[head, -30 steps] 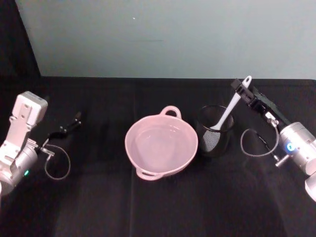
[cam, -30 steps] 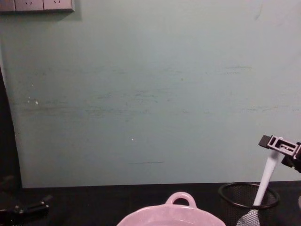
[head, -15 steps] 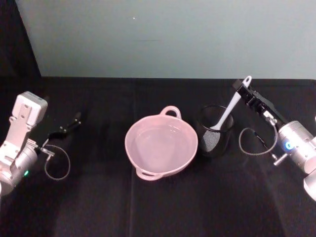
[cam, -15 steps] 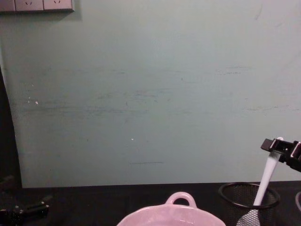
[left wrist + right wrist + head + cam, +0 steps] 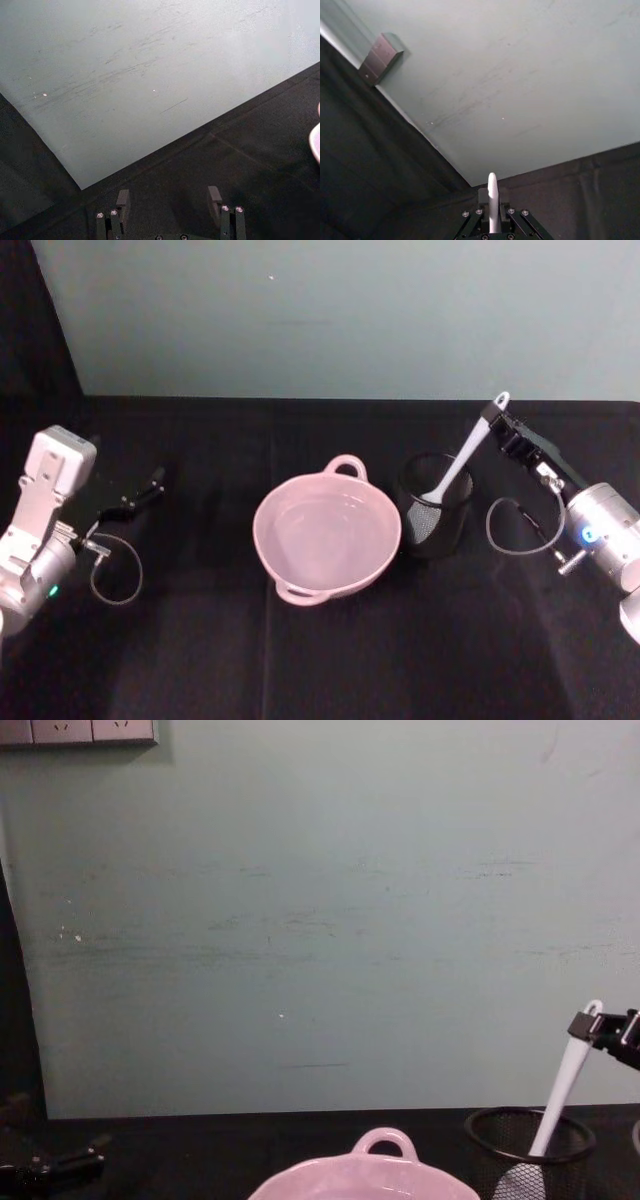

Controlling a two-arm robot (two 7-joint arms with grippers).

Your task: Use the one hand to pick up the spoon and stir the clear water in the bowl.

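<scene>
Black cloth covers the whole table, with a pale teal wall behind it.

Biggest thing on it is the right arm, coming in from the right edge. Its silver wrist with the blue glowing ring sits low near the cloth, and the slim black right gripper stretches from there up and back toward the middle of the table. The left arm is parked over at the left side, wrist tipped up, with the left gripper aimed at the wall and its two fingers spread apart with nothing between them.

Next down, the glossy pale pink ceramic bowl sits pretty much dead centre, loop handle on its far rim. The clear water inside is barely there, just faint reflections.

Just right of the bowl, almost touching it, is the black wire-mesh cup.

Smallest: the white plastic spoon with the long slim handle. Its flat blade is down inside the mesh cup and the handle leans up to the right. The right gripper's fingers are pinched on the handle right near the top, just below the hole at its end.
</scene>
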